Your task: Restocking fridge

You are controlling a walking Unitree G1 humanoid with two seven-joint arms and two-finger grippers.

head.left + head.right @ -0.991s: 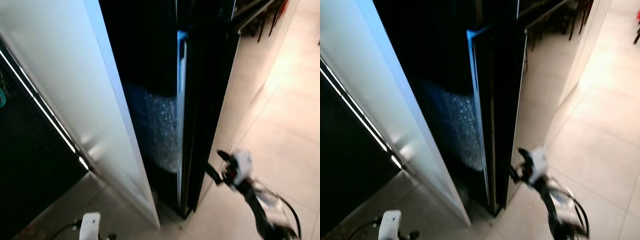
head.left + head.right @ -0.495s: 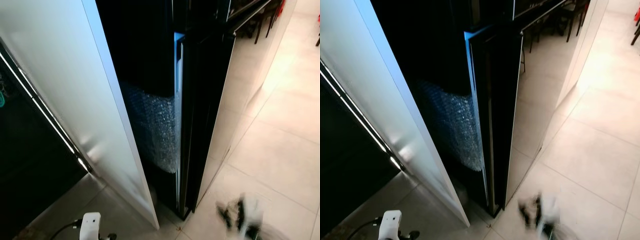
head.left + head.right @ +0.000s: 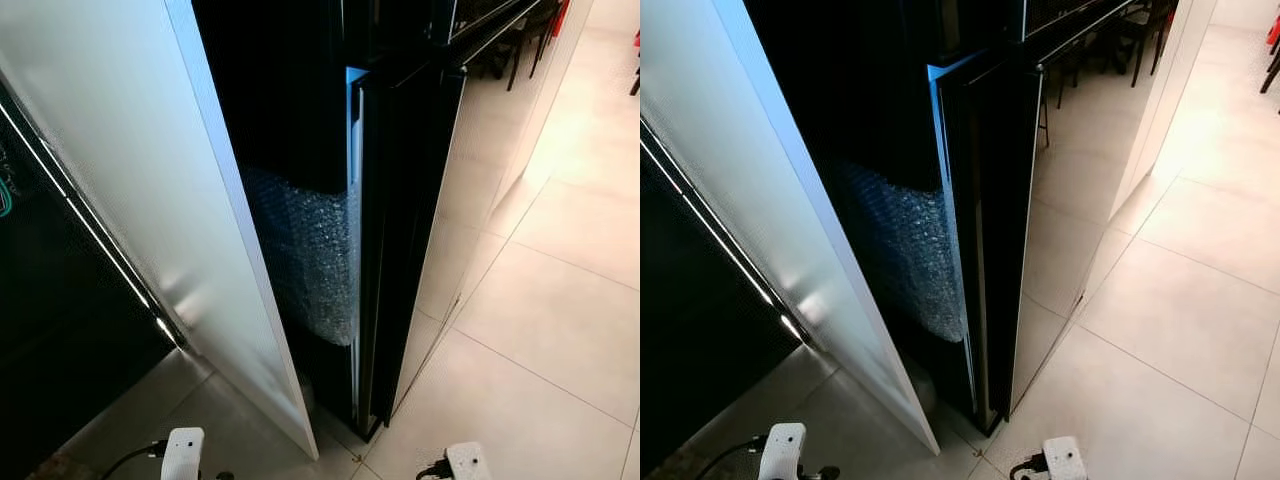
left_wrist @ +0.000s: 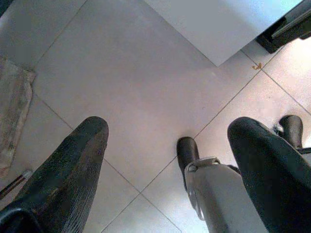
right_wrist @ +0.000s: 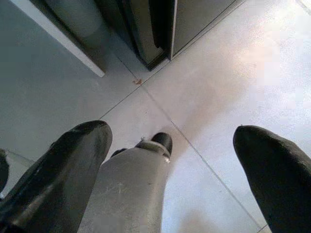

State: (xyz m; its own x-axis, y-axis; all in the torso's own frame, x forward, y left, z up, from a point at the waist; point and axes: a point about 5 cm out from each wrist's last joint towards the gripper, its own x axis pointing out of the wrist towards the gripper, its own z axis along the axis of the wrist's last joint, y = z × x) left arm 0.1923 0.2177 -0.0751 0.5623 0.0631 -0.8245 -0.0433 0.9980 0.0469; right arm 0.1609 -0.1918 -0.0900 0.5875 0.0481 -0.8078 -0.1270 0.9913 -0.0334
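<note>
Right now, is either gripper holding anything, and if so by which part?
Nothing is held. The left gripper and right gripper both hang open over the floor tiles, with bare floor between their fingers, next to the fridge door.

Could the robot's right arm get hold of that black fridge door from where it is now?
Probably not as it hangs. The right gripper is open, low and pointing at the tiled floor, back from the black fridge door. Nothing blocks the door's edge, so moving the arm forward might reach it.
</note>
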